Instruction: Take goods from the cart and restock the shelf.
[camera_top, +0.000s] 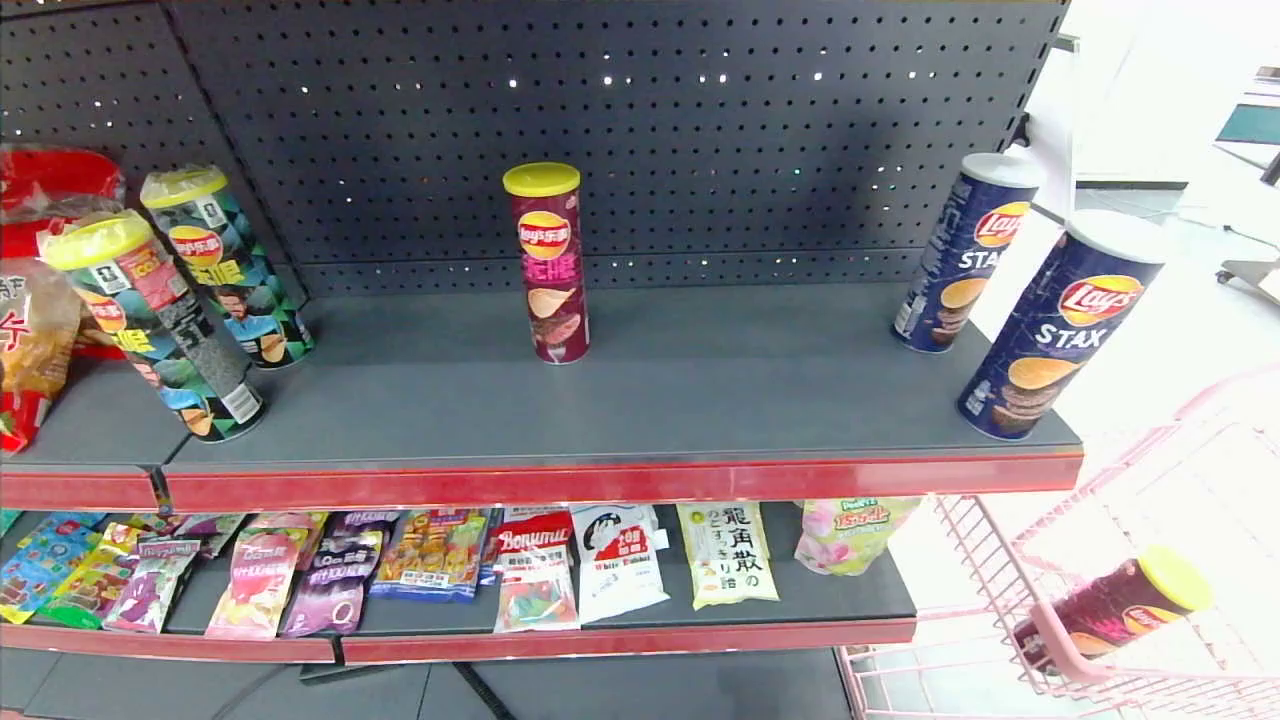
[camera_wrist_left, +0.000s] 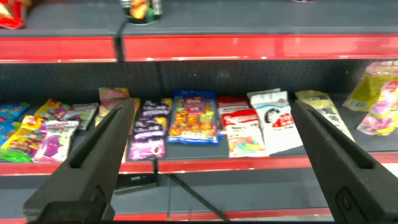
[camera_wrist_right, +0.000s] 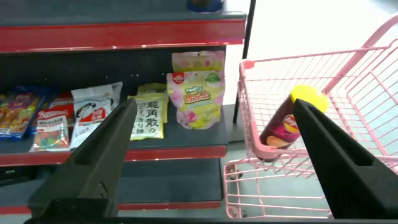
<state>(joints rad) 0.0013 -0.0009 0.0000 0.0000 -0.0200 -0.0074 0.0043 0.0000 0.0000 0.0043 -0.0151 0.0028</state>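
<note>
1. Both tools are released. The left gripper (camera_wrist_left: 211, 109) has its fingers spread wide with nothing between them and faces the lower shelf of snack bags (camera_wrist_left: 193, 118). The right gripper (camera_wrist_right: 214, 106) is just as wide and empty, and it faces the pink cart (camera_wrist_right: 298, 59).
2. The item to restock is a maroon chip can (camera_top: 1110, 605) with a yellow lid. It lies tilted in the cart at my right, below the top shelf (camera_top: 750, 390).
3. A matching maroon can (camera_top: 550, 265) stands upright mid-shelf, with two blue cans (camera_top: 965, 255) at the right end and two teal cans (camera_top: 225, 265) at the left.
4. I judge the job partly done, with at least this one can to move (I can't see the rest of the cart). There is bare shelf on both sides of the maroon can.
</note>
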